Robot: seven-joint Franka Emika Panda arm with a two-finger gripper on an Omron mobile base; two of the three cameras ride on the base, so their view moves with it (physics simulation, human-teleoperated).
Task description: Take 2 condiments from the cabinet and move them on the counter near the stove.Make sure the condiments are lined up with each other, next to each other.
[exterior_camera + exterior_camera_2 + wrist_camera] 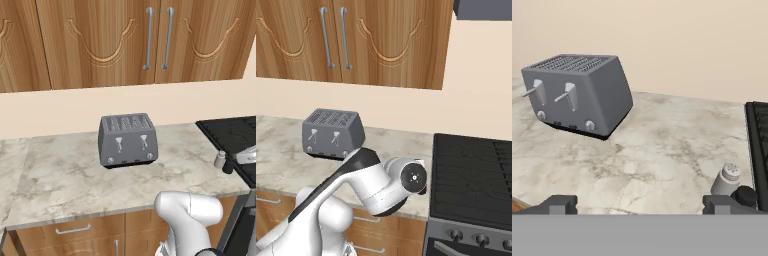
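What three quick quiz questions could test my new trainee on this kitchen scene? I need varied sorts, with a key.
1. True or false: the cabinet doors are shut.
2. Where do the grey shaker and black shaker stand? A) beside the toaster B) on the counter by the stove
3. Fill in: the claw is ____.

Key: 1 true; 2 B; 3 open
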